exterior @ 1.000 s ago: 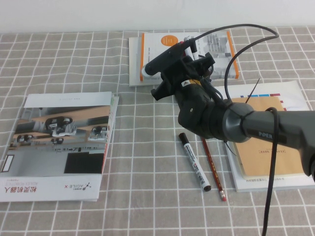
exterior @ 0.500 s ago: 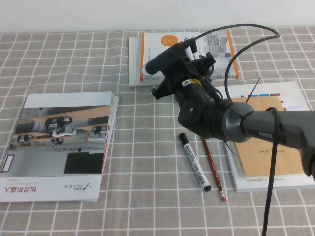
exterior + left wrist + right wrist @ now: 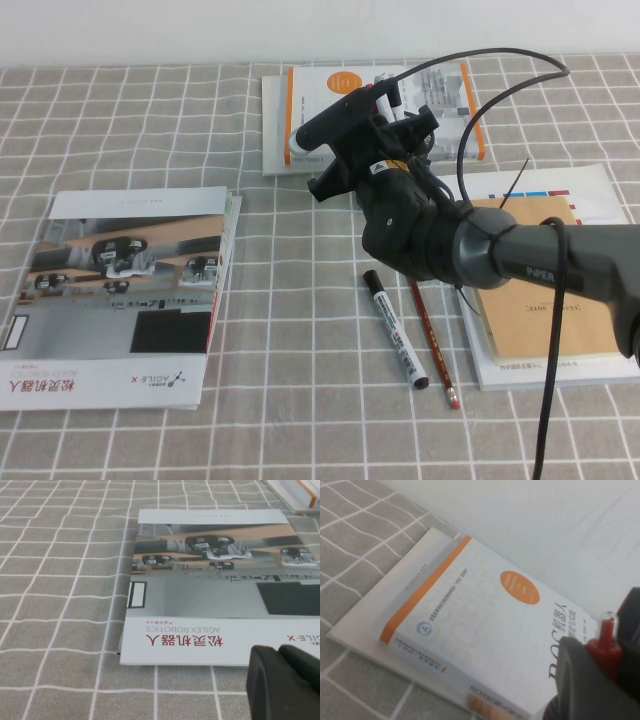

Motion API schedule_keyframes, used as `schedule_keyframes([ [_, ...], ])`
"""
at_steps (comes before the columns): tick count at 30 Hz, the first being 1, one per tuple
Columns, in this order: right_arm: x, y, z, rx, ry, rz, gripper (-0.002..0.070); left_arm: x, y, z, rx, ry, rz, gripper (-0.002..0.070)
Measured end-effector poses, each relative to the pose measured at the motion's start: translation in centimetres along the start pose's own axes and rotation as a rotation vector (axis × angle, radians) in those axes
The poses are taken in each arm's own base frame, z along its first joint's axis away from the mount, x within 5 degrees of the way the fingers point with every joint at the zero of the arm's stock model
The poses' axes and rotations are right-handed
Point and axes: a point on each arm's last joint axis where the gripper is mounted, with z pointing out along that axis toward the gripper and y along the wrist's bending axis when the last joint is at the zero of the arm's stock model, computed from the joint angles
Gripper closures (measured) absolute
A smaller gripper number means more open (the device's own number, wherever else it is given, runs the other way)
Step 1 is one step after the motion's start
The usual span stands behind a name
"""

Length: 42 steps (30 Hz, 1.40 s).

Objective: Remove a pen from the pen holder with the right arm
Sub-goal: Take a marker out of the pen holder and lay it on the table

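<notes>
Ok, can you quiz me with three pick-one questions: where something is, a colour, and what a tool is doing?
1. Where is the marker? A inside a cup; B on the cloth beside the pencil; C on a plate.
2. What colour is the pen in the right tool? A red; B green; C blue.
3. The right tool is: A open and empty; B shut on the pen; C lying on the cloth.
Answers: B, it lies by the pencil; A, its body shows red; B, the tool pinches it. The left tool hangs beside the booklet, shut.
</notes>
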Motion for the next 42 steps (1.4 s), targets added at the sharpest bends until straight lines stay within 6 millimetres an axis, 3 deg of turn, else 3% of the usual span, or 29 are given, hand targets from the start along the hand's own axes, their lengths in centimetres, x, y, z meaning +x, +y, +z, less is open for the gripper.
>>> schedule_keyframes([
  [18, -1.6, -0.6, -0.7, 0.007, -0.022, 0.026, 0.0611, 0.0, 0.0, 0.0, 0.000, 0.000, 0.000, 0.0680],
  [31, -6.7, -3.5, -3.5, -0.014, -0.055, 0.091, 0.0611, 0.0, 0.0, 0.0, 0.000, 0.000, 0.000, 0.0680],
  [42, -12.0, -6.4, -8.0, -0.076, -0.073, 0.132, 0.0611, 0.0, 0.0, 0.0, 0.000, 0.000, 0.000, 0.0680],
])
